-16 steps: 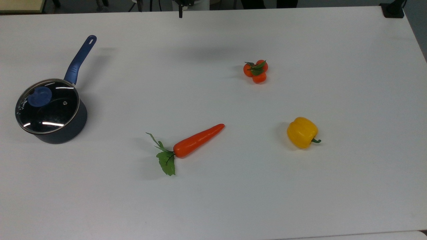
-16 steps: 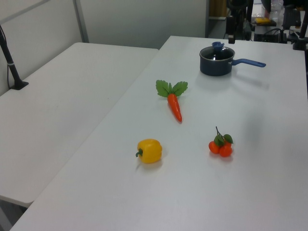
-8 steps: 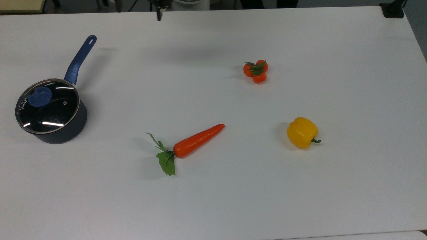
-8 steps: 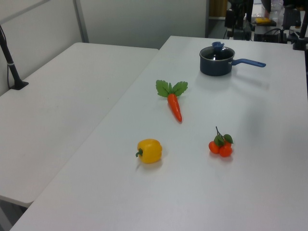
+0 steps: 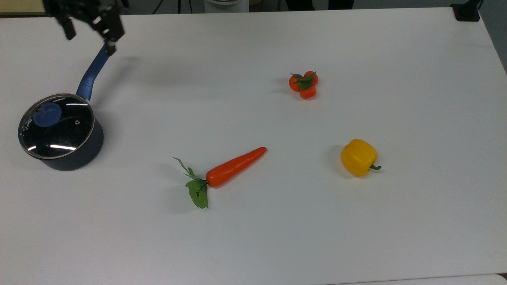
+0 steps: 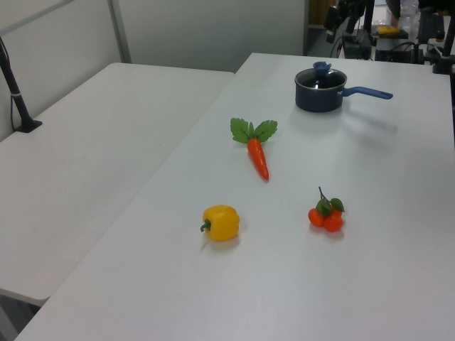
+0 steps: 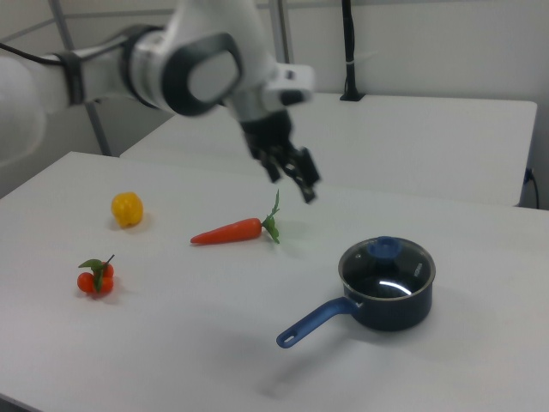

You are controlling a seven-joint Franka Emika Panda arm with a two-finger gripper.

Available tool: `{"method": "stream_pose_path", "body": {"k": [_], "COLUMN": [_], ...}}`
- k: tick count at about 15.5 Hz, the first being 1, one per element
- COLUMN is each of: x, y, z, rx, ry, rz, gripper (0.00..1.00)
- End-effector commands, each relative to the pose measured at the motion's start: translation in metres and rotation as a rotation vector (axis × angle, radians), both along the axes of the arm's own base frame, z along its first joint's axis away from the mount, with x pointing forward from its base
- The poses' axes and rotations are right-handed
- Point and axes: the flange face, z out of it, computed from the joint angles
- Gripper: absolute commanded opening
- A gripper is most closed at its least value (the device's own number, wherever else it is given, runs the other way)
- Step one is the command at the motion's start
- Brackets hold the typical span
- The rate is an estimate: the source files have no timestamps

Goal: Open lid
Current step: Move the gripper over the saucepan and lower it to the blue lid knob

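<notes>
Top view: gripper point(image 5: 88, 29) at the upper left corner, its two dark fingers set wide apart with nothing between them, one fingertip overlapping the far end of the saucepan's blue handle point(image 5: 93, 73). Lid point(image 5: 56, 126) seated flat on the dark saucepan point(image 5: 81, 152) at the top view's left edge; blue knob point(image 5: 47, 115) off-centre toward the upper left as seen, small vent beside it. White table point(image 5: 277, 237) also carries a carrot point(image 5: 233, 166) with green leaves near the middle, a cluster of small orange fruits point(image 5: 304, 84) and a yellow bell pepper point(image 5: 358, 157), all well apart from the pan.

Left view: saucepan point(image 6: 320, 92) at the far end of the table, lid point(image 6: 321, 77) on it, knob uppermost, handle pointing to the left view's right. Carrot point(image 6: 257, 156), pepper point(image 6: 221, 222) and fruit cluster point(image 6: 325, 214) nearer the camera. Dark machinery at the top edge above the pan; gripper state not readable here.

Right view: white arm point(image 7: 184, 69) reaching in from the right view's upper left, wrist bent downward, gripper point(image 7: 292, 172) hanging in the air above the table, blurred, fingers spread, empty. Saucepan point(image 7: 390, 300) below and to its right, well apart, lid point(image 7: 387, 264) closed on it.
</notes>
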Motion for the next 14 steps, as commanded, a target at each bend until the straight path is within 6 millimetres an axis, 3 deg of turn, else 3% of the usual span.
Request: {"method": "stream_pose_path", "body": {"k": [1,6,14], "x": [0.001,0.022,0.041], "y": [-0.051,-0.091,-0.104], "z": [-0.02,-0.073,-0.126], "rx": [0.022,-0.011,-0.054], "ry": [-0.061,-0.123,-0.155], "rz": [-0.083,-0.121,-0.066], "gripper": [1.0,1.0,1.0]}}
